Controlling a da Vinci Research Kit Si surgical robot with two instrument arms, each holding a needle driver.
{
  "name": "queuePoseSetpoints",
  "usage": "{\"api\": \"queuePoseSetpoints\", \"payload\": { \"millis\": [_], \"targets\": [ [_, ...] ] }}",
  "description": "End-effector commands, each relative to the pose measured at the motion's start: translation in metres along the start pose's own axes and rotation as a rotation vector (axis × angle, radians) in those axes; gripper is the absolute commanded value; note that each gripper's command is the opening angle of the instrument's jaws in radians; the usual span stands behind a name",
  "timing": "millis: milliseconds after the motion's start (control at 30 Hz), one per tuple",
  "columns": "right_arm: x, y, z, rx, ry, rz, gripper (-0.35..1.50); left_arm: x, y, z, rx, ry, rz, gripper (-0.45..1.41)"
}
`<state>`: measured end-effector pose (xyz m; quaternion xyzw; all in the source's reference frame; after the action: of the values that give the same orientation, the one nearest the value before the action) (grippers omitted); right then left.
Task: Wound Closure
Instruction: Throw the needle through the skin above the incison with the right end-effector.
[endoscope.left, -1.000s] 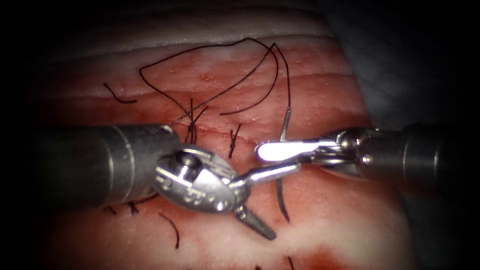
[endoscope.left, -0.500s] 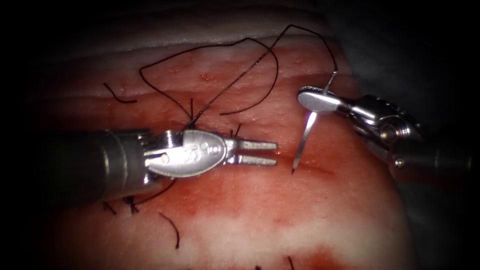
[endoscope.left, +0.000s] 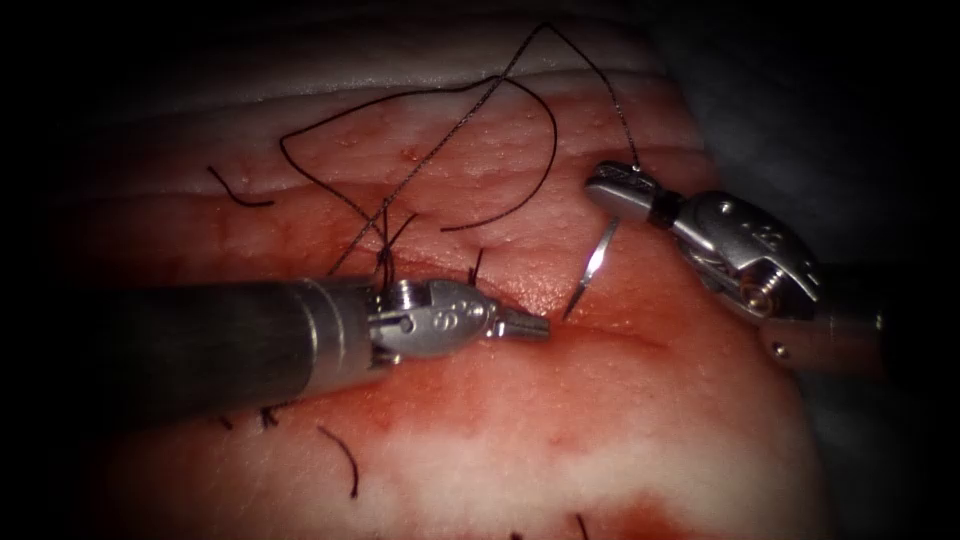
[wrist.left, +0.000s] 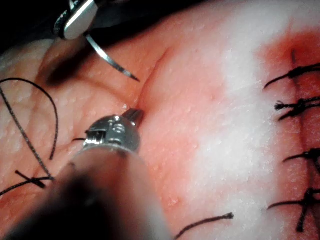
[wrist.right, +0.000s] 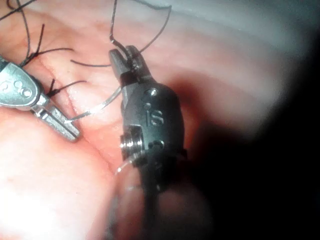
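Note:
My right tool (endoscope.left: 605, 183) is shut on the curved needle (endoscope.left: 592, 265) near its thread end, above the open cut (endoscope.left: 610, 337) in the tissue (endoscope.left: 600, 450). The needle hangs down with its point just above the cut's left end, free of the tissue. My left tool (endoscope.left: 535, 325) lies shut with its tips at that end of the cut and nothing visibly held. The thread (endoscope.left: 470, 100) arcs up from the needle's tail and comes down past a knot left of the cut and behind my left tool's shaft. The left wrist view has the needle (wrist.left: 107, 62) beyond the left tool (wrist.left: 134, 115).
Tied stitches with short cut ends (endoscope.left: 383, 255) stand behind my left tool's wrist. Loose thread pieces (endoscope.left: 345, 460) lie on the near tissue. Red fluid (endoscope.left: 440, 380) stains the tissue around the cut. A row of finished stitches (wrist.left: 300, 105) is in the left wrist view.
My left tool's jaws went from wide open to shut and its tips settled at the cut's left end. My right tool lifted the needle up and right, then swung its point down to the cut.

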<state>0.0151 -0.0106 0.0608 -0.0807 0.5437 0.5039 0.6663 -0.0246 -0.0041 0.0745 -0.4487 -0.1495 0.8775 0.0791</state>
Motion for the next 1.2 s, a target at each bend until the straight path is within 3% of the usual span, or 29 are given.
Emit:
{"api": "queuePoseSetpoints", "payload": {
  "millis": [33,267,533,1200],
  "targets": [
    [-0.0006,0.0003,0.0009,0.000,0.003,-0.015,-0.35,-0.0002,-0.0001,0.0007,-0.002,-0.004,0.006,-0.38],
    [-0.0009,-0.0001,0.0015,-0.013,0.042,-0.183,-0.35,-0.0004,0.0018,-0.0009,-0.020,-0.023,0.012,-0.33],
    [-0.0013,-0.0013,0.0026,0.052,0.088,-0.380,-0.35,0.0002,0.0028,-0.0012,-0.019,-0.025,0.011,-0.33],
    [-0.0017,-0.0024,0.0037,0.102,0.121,-0.588,-0.35,0.0003,0.0030,-0.0018,-0.019,-0.016,0.010,-0.38]
  ]
}}
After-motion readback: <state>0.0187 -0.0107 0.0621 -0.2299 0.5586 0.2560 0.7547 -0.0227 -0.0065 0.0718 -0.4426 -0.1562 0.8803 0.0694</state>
